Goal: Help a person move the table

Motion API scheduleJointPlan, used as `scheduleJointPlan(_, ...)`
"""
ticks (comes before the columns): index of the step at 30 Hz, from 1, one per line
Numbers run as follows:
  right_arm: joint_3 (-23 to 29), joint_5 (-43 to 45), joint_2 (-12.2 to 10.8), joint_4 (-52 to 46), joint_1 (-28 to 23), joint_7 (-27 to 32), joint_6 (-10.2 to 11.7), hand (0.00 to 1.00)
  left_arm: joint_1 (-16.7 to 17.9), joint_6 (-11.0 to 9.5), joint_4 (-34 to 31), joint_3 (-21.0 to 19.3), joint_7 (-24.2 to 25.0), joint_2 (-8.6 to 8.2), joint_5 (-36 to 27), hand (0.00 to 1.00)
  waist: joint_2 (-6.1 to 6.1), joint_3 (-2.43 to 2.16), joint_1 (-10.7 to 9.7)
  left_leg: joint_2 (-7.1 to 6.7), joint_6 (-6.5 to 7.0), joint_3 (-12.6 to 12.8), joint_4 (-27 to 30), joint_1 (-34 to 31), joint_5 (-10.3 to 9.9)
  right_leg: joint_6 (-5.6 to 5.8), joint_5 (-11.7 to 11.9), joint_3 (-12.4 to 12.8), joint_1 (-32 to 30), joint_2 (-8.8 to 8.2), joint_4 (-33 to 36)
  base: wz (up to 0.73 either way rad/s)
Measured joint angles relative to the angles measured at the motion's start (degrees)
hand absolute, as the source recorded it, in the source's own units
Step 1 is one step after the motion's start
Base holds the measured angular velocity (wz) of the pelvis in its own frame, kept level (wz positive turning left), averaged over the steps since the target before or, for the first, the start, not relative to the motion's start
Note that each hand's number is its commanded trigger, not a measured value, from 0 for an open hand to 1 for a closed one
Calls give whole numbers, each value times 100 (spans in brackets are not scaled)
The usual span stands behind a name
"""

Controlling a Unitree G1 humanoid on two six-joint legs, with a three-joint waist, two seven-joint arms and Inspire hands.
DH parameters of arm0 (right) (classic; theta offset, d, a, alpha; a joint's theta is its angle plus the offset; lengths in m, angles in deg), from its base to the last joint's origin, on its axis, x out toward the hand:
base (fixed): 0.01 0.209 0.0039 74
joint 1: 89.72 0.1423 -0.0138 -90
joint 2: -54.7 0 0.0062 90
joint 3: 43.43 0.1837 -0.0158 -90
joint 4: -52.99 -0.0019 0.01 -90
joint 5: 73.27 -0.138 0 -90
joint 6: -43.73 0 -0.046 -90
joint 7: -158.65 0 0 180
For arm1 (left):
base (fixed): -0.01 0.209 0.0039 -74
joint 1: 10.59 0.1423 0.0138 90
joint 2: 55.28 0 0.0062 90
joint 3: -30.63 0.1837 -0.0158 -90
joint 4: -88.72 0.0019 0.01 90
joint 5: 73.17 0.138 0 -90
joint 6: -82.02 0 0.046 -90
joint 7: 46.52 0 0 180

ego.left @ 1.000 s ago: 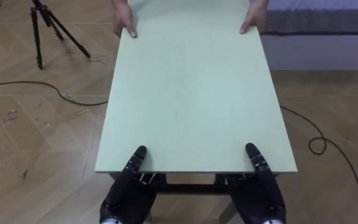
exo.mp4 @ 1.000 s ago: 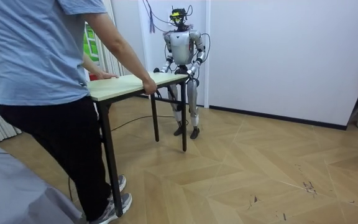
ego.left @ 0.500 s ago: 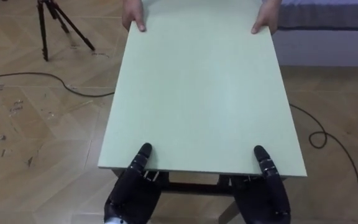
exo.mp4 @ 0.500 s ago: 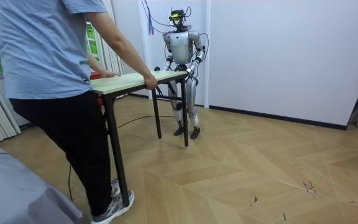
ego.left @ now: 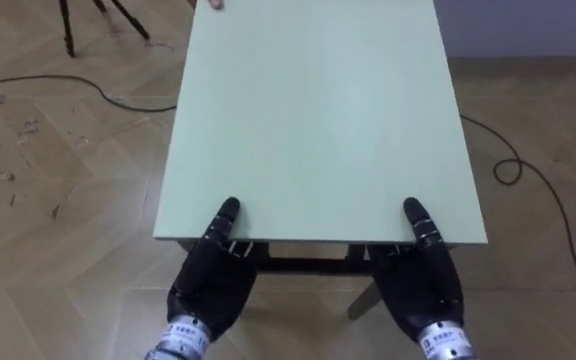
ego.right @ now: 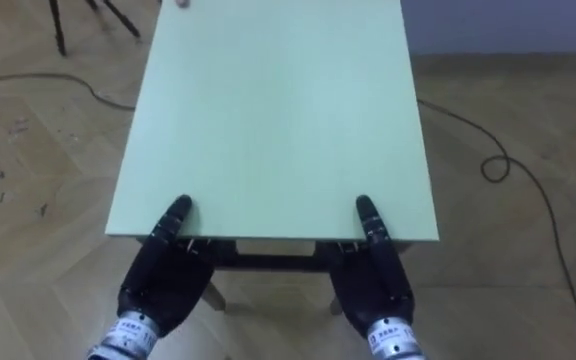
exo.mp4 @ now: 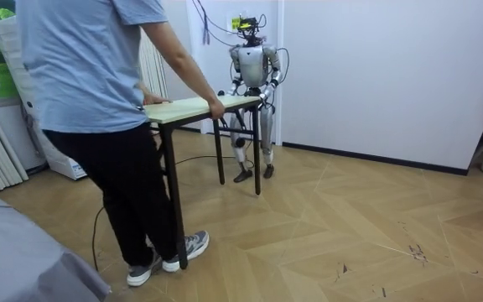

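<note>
Where clamped on near edge, thumbs on top: left hand (ego.left: 208, 295), table (ego.left: 318, 120) spanning robot to person (exo.mp4: 90, 75), right hand (ego.left: 418, 290). Judged rigid, moderately heavy, smooth-topped; best gripped at end corners, kept level.

table (ego.left: 313, 120) between robot and person (exo.mp4: 90, 84), tripod (ego.left: 66, 30) beyond it (left side)

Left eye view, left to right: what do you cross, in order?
tripod legs → left hand → right hand → looped cable on the floor. The table is left out, since it spans both hands.
</note>
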Motion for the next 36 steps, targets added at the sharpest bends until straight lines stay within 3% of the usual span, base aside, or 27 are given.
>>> scheduleJointPlan(4, 178, 136, 21, -16, -148, -34, -271, 100, 212, 61, 1, 5, 1, -58, 1, 100, 60, -31, -123, -130, 182, -41, 36, -89, 98, 169, 222, 270, 192, -14, -404, 20)
scheduleJointPlan(8, 250, 89, 18, -131, -544, -76, -370, 100, 409, 192, 1, 67, 0, -68, 59, 100, 139, -85, -200, -253, 361, -97, -21, -114, 271, 544, 459, 824, 192, -108, -340, 34)
scheduleJointPlan(10, 251, 40, 31, -234, -742, -102, -363, 100, 447, 266, 2, 108, -2, -46, 55, 100, 137, -85, -287, -290, 422, 118, -51, -111, 351, 732, 235, 876, 142, -374, 202, 58)
scheduleJointPlan(12, 237, 1, 88, -485, -1054, -100, -342, 100, 455, 358, 1, 134, -5, -34, 113, 100, 96, -105, -320, -312, 459, 649, -254, -75, 507, 836, -329, 961, 177, -816, 1491, 58)
scheduleJointPlan(14, 196, 12, 132, -505, -1049, -78, -335, 100, 490, 361, -24, 110, 5, -18, 117, 100, -2, -157, -233, -361, 457, 927, -453, -79, 664, 884, -540, 1172, 447, -1014, 2085, -15)
scheduleJointPlan(15, 129, 4, 213, -545, -1023, -52, -319, 100, 526, 361, -69, 89, 10, -26, 117, 100, -57, -149, -115, -374, 433, 1008, -477, -115, 705, 913, -576, 1214, 758, -1141, 2133, -41)
scheduleJointPlan(17, -9, -26, 252, -598, -996, -17, -202, 100, 590, 360, -167, 54, 13, -17, 78, 100, -154, -126, -133, -380, 398, 1018, -394, -213, 731, 938, -580, 1188, 1092, -1229, 2080, -14)
scheduleJointPlan(18, -68, -36, 277, -600, -992, -4, -146, 100, 594, 359, -174, 50, 21, -7, 61, 100, -225, -79, -164, -356, 362, 940, -333, -285, 749, 979, -601, 1134, 1088, -1126, 1964, 13)
scheduleJointPlan(20, -87, -68, 271, -610, -983, -4, -135, 100, 607, 353, -243, 54, 21, 18, 45, 100, -219, -97, -174, -321, 315, 847, -363, -423, 817, 1011, -584, 1197, 1064, -948, 1800, 8)
scheduleJointPlan(22, -132, -245, 274, -640, -976, -20, -114, 100, 593, 339, -397, 50, 22, 84, 82, 100, -389, -98, -206, -297, 360, 854, -525, -602, 1025, 1121, -638, 1193, 983, -962, 1650, 13)
scheduleJointPlan(25, -128, -326, 283, -643, -972, -22, -89, 100, 508, 338, -415, 55, 22, 85, 255, 100, -469, -98, -180, -301, 420, 915, -493, -779, 1103, 1229, -797, 1177, 989, -976, 1468, 9)
scheduleJointPlan(27, -215, -406, 253, -656, -953, -21, -86, 100, 439, 329, -448, -28, 23, 144, 314, 100, -631, -93, -142, -312, 473, 1253, -409, -920, 1133, 1175, -1072, 1176, 1088, -1054, 1629, 0)
scheduleJointPlan(28, -252, -422, 251, -661, -937, -21, -78, 100, 420, 329, -471, -68, 25, 151, 347, 100, -684, -99, -121, -313, 474, 1307, -349, -1002, 1133, 1179, -1156, 1173, 1159, -1046, 1631, -8)
scheduleJointPlan(30, -327, -472, 279, -679, -747, -24, -62, 100, 289, 330, -549, -199, 29, 152, 407, 100, -771, -85, -54, -218, 467, 1323, 88, -1475, 1141, 1186, -1673, 1174, 1428, -908, 811, -17)
scheduleJointPlan(31, -340, -484, 284, -679, -706, -24, -29, 100, 231, 339, -549, -203, 29, 156, 407, 100, -769, -82, -12, -158, 454, 1329, 185, -1600, 1149, 1177, -1757, 1164, 1448, -828, 564, -29)
scheduleJointPlan(33, -376, -495, 275, -632, -516, -25, -10, 100, 135, 337, -551, -295, 77, 159, 408, 100, -748, -59, 75, 225, 346, 1317, 568, -2048, 1240, 1059, -1795, 1131, 1613, -397, -379, -35)
scheduleJointPlan(34, -371, -499, 274, -621, -502, -25, -25, 100, 137, 337, -550, -303, 97, 160, 412, 100, -736, -59, 91, 290, 340, 1303, 550, -2092, 1243, 964, -1775, 1117, 1616, -294, -509, -13)
scheduleJointPlan(36, -345, -499, 252, -588, -593, -88, -47, 100, 164, 355, -549, -284, 118, 162, 466, 100, -720, -45, 79, 375, 283, 1238, 264, -2071, 1472, 818, -1603, 1029, 1577, -117, -672, 5)
